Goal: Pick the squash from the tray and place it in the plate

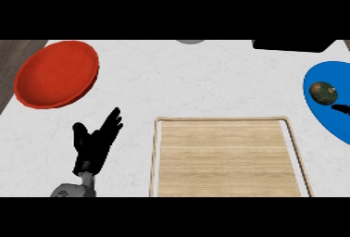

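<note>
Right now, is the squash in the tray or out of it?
Out: the squash lies on the blue plate, right of the tray.

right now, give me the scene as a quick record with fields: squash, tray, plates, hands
squash: lying on the blue plate, at the view's right
tray: wooden, centre bottom, no squash on it
red plate: upper left, apart from the tray
left hand: open, resting left of the tray, fingers up
right hand: probably the dark bit at the right edge beside the squash; state unclear

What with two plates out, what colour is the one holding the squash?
Blue: the plate under the squash, clearest in the head view.
</note>
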### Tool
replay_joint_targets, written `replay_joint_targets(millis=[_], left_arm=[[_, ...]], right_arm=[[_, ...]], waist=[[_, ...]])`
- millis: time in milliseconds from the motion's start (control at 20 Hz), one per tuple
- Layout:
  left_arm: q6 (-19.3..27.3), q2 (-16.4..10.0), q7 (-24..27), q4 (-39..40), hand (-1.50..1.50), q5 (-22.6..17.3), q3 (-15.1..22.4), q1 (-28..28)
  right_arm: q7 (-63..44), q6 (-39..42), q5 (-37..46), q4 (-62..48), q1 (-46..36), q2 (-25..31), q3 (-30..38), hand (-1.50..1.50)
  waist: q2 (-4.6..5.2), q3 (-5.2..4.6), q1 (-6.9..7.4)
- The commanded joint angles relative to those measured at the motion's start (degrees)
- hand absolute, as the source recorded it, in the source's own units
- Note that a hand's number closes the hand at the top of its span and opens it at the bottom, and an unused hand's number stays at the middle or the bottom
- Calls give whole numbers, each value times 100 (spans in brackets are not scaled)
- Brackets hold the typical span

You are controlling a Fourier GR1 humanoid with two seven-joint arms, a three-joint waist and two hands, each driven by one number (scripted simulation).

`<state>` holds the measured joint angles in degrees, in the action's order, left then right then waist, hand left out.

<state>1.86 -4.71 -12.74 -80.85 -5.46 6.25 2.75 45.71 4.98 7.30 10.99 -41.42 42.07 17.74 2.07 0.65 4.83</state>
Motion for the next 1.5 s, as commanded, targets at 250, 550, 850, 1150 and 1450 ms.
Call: replay_joint_targets(millis=[250, 550, 850, 1150, 1450], left_arm=[[78, -13, 23, -57, 0, 58, -24, -128], [105, -2, -66, -75, 0, -17, -114, -37], [36, -19, 35, -113, 0, -64, -122, -246], [110, 1, 36, -200, 0, -32, -130, -300], [158, -35, -31, -9, 0, -43, -255, -126]], right_arm=[[106, 1556, -554, -472, 193, 609, 576, -150], [301, 2786, -459, -408, 568, 971, 454, -150], [605, 3363, -400, -114, 1017, 1192, 346, -150], [940, 3260, -142, 194, 1590, 1412, 61, -150], [1186, 2964, -123, 292, 1937, 1263, -13, -150]], waist=[[-14, 0, -129], [-18, 14, -207], [-69, 16, -289], [-97, 17, -335], [-84, 18, -385]])
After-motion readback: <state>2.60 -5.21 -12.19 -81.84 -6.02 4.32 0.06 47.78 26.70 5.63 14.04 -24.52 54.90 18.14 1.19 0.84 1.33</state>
